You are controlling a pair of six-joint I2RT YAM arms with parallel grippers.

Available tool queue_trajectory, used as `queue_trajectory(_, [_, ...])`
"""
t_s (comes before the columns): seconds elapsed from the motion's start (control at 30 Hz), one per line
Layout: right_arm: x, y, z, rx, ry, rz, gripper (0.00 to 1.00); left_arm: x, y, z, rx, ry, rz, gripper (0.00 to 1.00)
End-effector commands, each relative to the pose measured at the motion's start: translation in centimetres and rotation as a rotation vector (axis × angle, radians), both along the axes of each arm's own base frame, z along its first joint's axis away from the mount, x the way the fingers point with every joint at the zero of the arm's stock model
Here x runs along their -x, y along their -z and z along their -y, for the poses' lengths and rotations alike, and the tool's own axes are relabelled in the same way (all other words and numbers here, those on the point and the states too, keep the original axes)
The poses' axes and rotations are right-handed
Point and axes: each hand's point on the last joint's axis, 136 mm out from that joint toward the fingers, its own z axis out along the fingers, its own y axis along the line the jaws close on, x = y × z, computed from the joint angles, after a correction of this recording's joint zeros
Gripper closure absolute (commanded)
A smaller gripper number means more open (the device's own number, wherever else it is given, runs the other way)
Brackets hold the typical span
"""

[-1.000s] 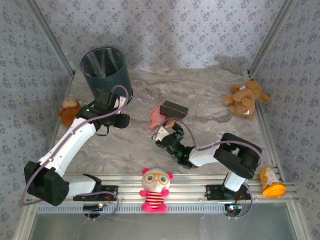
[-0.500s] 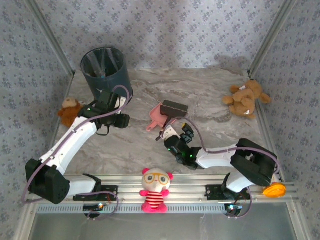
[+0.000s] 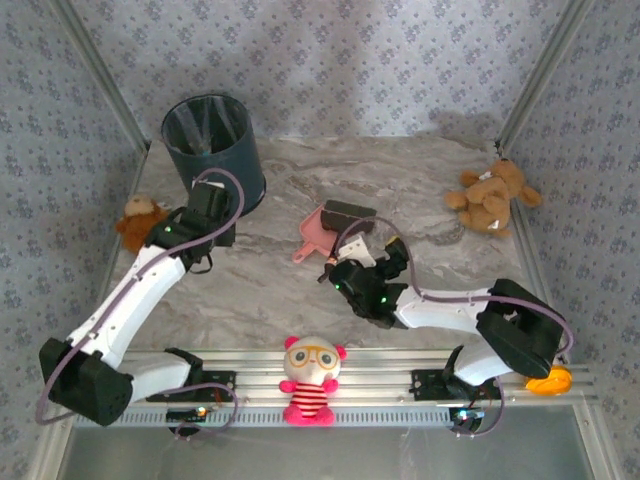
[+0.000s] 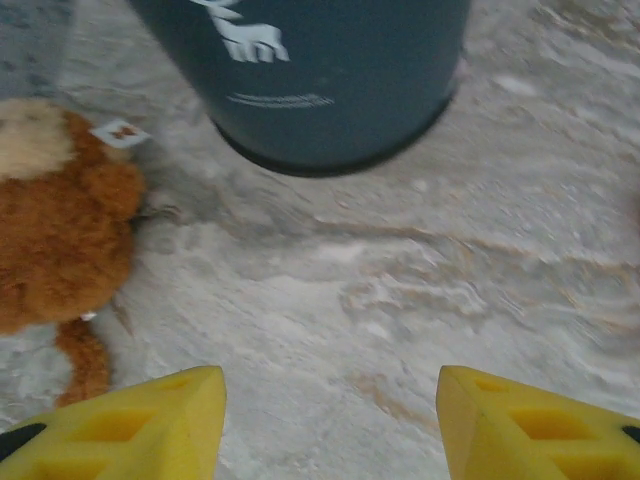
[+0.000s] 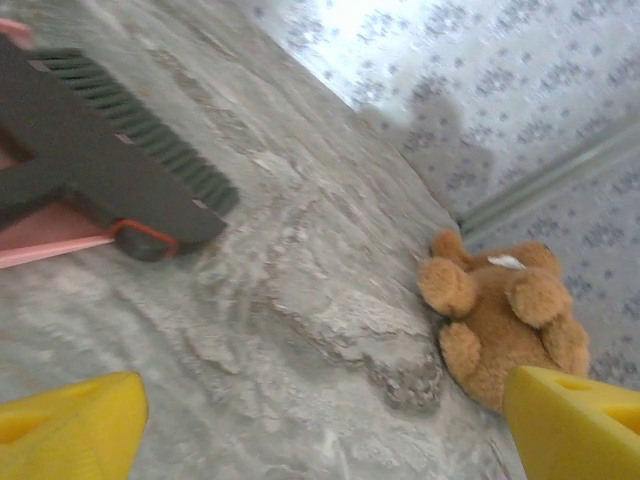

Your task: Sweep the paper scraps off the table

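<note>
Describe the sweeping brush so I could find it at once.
Look to the middle of the grey marbled table, where a pink dustpan lies. The brush lies partly over it. Unlike the pink pan, it is a flat black block with a ribbed row of dark bristles.

So the marbled grey table has a dark blue bin in the far left corner and a brown plush monkey near it at the left edge. There's a tan teddy far right. A pink dustpan sits mid-table with a dark brush lying across it, and a striped doll is on the near rail.
</note>
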Motion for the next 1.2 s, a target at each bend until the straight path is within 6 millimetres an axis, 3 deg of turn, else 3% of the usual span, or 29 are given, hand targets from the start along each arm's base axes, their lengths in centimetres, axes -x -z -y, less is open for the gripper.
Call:
queue_trajectory(0.0, [-0.6, -1.9, 2.9, -0.045, 0.131, 0.051, 0.06, -1.3, -1.6, -2.6, -0.073, -0.129, 0.172, 0.42])
queue_trajectory(0.4, [-4.9, -2.3, 8.8, -0.19, 0.249, 0.05, 0.06, -2.5, 2.4, -6.3, -0.155, -0.213, 0.307, 0.4])
queue_trajectory(0.73, [-8.2, -1.0, 11.9, -0.346, 0.207, 0.042, 0.05, -3.2, 4.6, -8.4, -0.062, -0.196, 0.357, 0.36])
queue_trajectory(0.97, [-9.2, -0.1, 13.5, -0.447, 0.173, 0.034, 0.03, -3.7, 6.2, -9.8, -0.045, -0.215, 0.353, 0.25])
queue_trajectory(1.17, [-9.6, 0.2, 15.6, -0.541, 0.167, 0.026, 0.02, -4.2, 8.3, -10.2, -0.021, -0.2, 0.323, 0.08])
